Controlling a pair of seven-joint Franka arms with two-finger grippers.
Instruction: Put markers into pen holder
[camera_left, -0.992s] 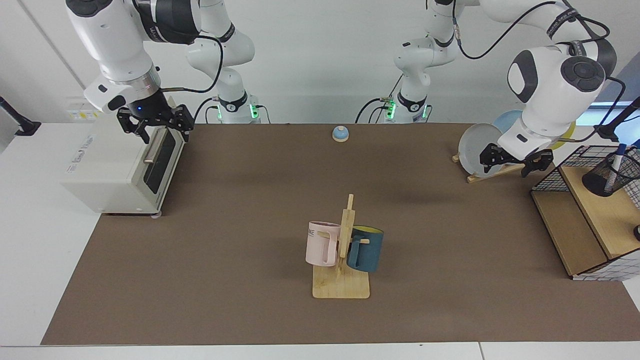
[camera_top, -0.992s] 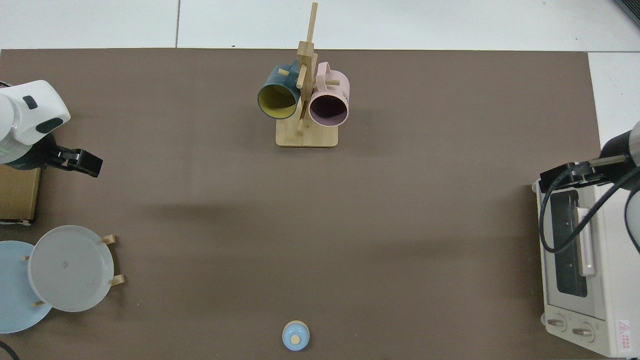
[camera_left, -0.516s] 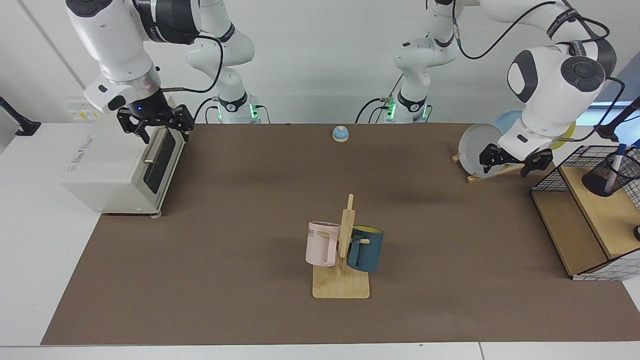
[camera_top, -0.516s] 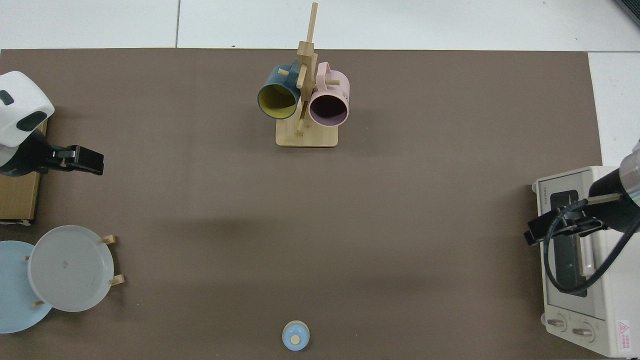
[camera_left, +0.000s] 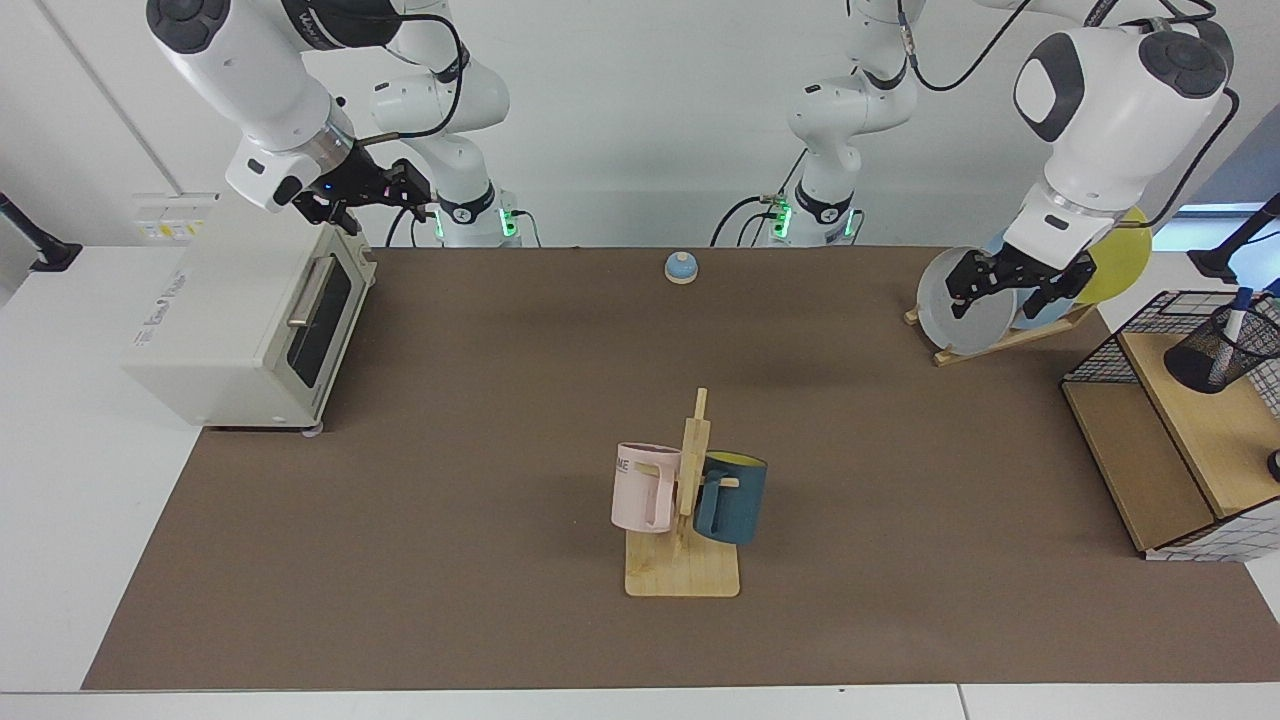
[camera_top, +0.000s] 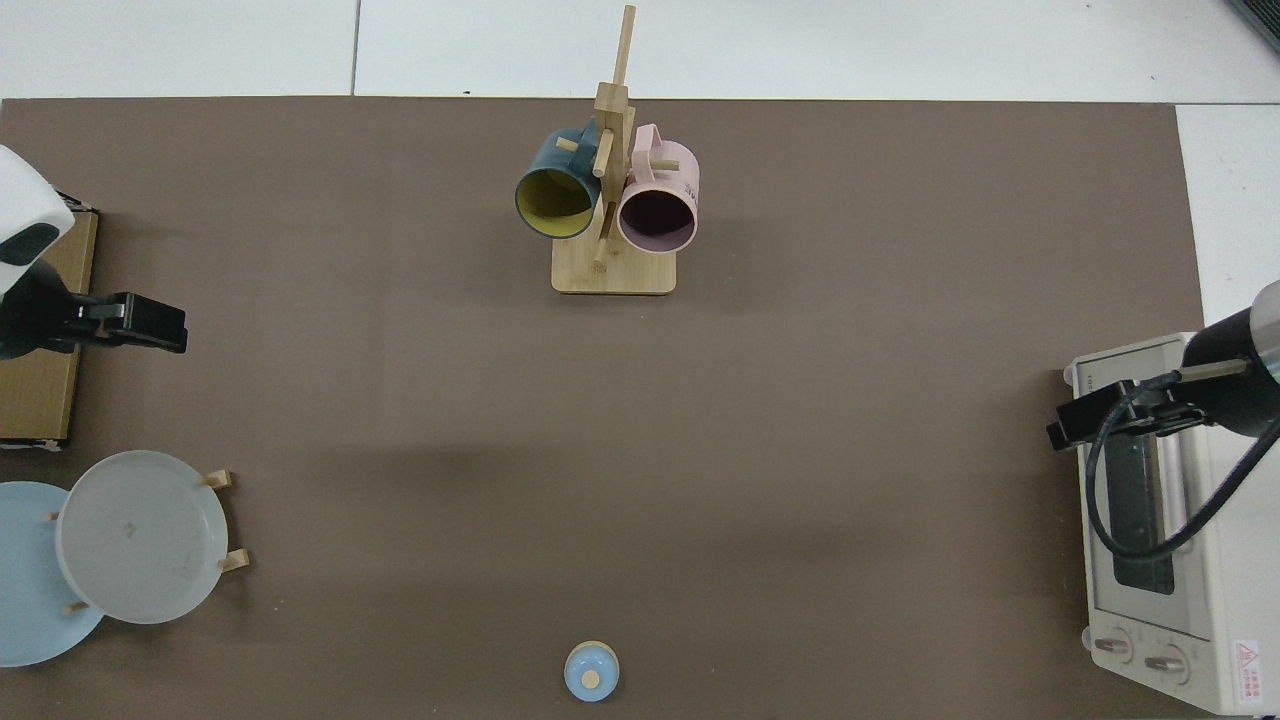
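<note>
The marker (camera_left: 1233, 330) stood blue cap up inside the pen holder (camera_left: 1212, 352), which sat on the upper wooden shelf of the basket frame (camera_left: 1105, 355) at the desk's edge beside the left arm; neither showed in the top view. Judged from that, the placing looked done.

The left gripper (camera_left: 1010, 287) hung empty in front of the plates (camera_left: 968, 300) on their rack, near the frame but apart from it, fingers spread with nothing between them. The right gripper (camera_left: 362, 192) hovered above the toaster oven (camera_left: 240, 320) at the opposite desk edge, holding nothing; its fingers were parted.

The marker looked light, stiff and smooth, so a hold across the middle of its barrel, or just under the cap while it stood in the cup, would probably suit best; too loose a pinch might let it slip. The mesh holder seemed light as well and would likely tip if the marker were dragged sideways instead of lifted straight up.
</note>
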